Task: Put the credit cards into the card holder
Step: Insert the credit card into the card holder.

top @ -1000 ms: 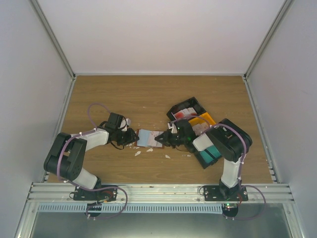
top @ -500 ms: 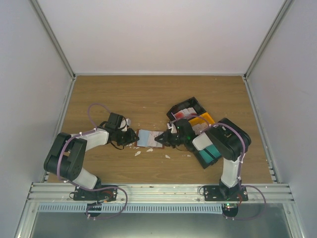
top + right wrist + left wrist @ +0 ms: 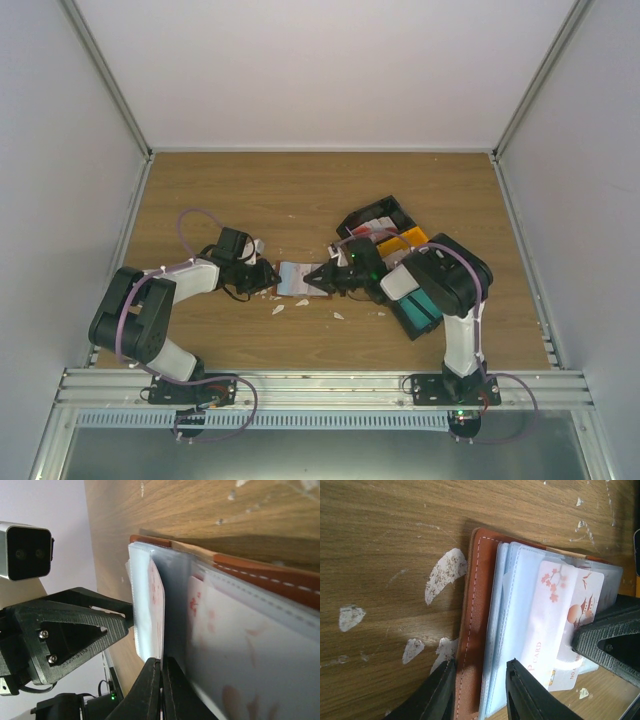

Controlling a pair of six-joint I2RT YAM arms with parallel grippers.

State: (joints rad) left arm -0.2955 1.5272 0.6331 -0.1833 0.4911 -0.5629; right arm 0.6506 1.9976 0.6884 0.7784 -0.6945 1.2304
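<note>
Meanwhile left claw (image 3: pixel 480 670) straddles the card holder's edge, not gripping it, while right claw (image 3: pixel 161 662), pressed together, touches its inner face.

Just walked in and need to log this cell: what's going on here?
Mid-table lies the open card holder. The left gripper stands open around its brown cover edge. The right gripper, shut, has its tips in among the clear sleeves, by a blossom-print card that seems partly in a slot. More cards lie in the bins nearby.
</note>
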